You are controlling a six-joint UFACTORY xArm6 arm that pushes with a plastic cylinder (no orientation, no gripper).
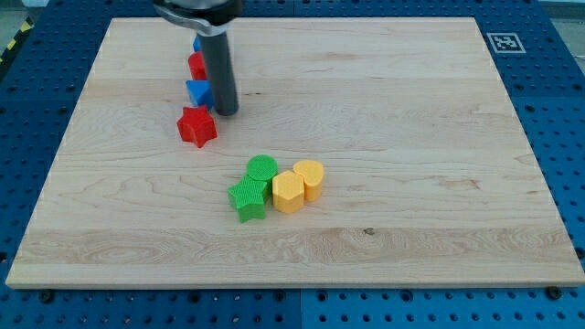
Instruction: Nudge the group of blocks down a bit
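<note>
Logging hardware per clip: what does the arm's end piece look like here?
A straight, dark grey, smooth cylindrical rod hangs from a wider black rounded mount cut off at the view's top. No cables, markings or pincer show. My tip ends blunt on the wooden board, right of the red star block.

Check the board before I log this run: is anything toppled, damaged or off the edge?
Nothing stands out. Green star, green round block and two yellow blocks sit clustered; my tip is beside the red star.

Pale wooden board (411,137), blue perforated table (558,82) around it, black-and-white marker tag (505,42) at the view's top right
</note>
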